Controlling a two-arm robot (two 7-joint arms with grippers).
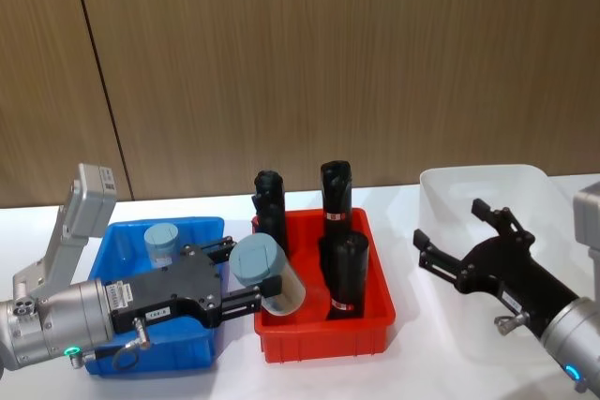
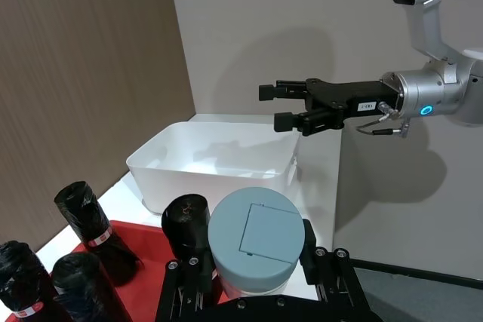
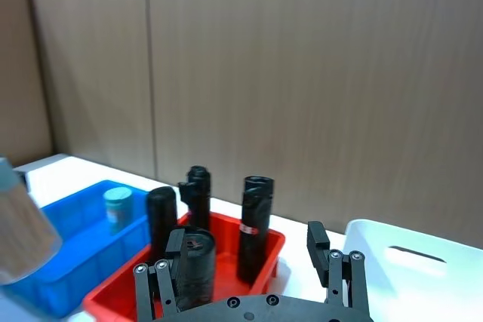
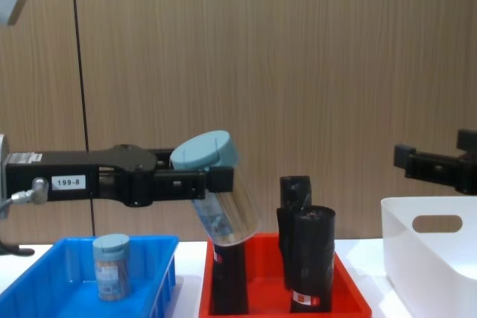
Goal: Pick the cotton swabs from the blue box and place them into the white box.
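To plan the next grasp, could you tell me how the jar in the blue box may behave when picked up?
Probably stiff: the jar looks like hard clear plastic. Likely light: the left hand holds a twin jar tilted by its sides. Round and upright in the blue box, it may tip and roll.

Left arm reaches out level; left gripper (image 1: 244, 273) has its fingers closed on the cotton swabs jar (image 1: 281, 289), which tilts between them. Right gripper (image 1: 450, 224) is raised, fingers spread wide.

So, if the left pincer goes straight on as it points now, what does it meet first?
Likely the front black roll in the red bin: the jar in the left pincer hangs at its height. Depth unclear.
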